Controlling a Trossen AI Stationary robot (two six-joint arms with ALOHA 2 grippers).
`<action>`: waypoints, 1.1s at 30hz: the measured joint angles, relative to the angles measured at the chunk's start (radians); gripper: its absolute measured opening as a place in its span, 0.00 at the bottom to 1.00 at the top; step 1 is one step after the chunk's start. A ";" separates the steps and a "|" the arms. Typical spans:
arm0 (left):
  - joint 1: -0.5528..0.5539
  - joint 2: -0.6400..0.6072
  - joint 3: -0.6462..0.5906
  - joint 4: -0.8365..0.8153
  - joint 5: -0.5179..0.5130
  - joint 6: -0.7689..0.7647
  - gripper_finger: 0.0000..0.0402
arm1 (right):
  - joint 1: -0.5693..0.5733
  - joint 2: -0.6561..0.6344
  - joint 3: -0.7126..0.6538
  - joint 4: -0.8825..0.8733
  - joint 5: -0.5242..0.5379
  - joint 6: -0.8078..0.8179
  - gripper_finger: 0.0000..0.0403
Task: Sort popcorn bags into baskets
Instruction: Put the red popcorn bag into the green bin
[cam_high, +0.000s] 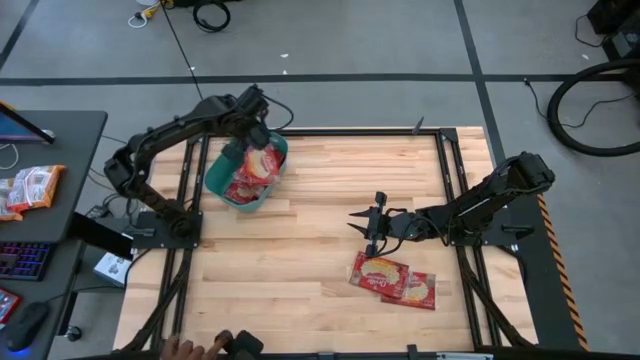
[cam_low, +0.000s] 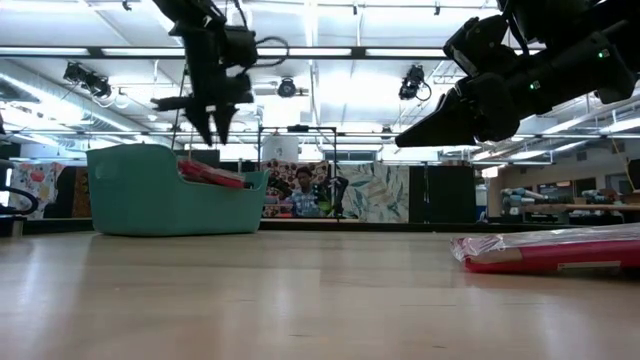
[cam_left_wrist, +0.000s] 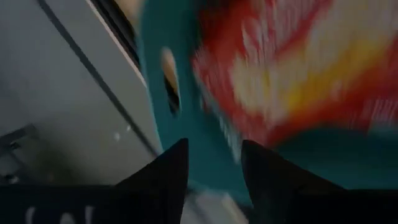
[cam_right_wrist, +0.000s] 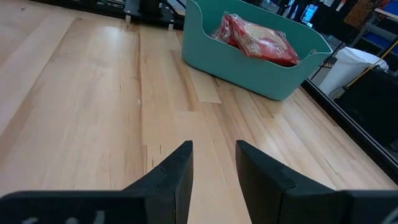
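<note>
The teal basket (cam_high: 222, 183) stands at the table's far left and holds several red popcorn bags (cam_high: 252, 168); they also show in the right wrist view (cam_right_wrist: 256, 34). My left gripper (cam_high: 256, 131) hovers open just above the basket's far rim, fingers pointing down (cam_low: 214, 128). Its wrist view shows the teal wall (cam_left_wrist: 163, 93) and the bags (cam_left_wrist: 292, 68) close below, with nothing between the fingers (cam_left_wrist: 214, 158). My right gripper (cam_high: 366, 226) is open above bare table right of centre (cam_right_wrist: 212, 158). Two more bags (cam_high: 379, 272) (cam_high: 414, 291) lie flat on the table just nearer than it, overlapping.
Black frame rails (cam_high: 448, 190) run along the table's edges. A side desk on the left carries more packets (cam_high: 30, 187) and a keyboard (cam_high: 22, 260). A person's hand (cam_high: 188, 348) shows at the near edge. Bare wood (cam_high: 300, 250) lies between the basket and the two loose bags.
</note>
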 joint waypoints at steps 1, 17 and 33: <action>-0.009 -0.004 0.003 0.010 0.037 -0.055 0.38 | 0.000 0.000 0.000 0.000 0.000 0.000 0.31; -0.289 0.140 -0.005 0.050 0.136 -1.112 0.35 | 0.000 0.000 0.000 0.015 -0.008 0.000 0.31; -0.350 0.193 -0.005 -0.275 -0.009 -1.255 0.35 | 0.000 0.000 0.000 0.032 -0.029 -0.016 0.31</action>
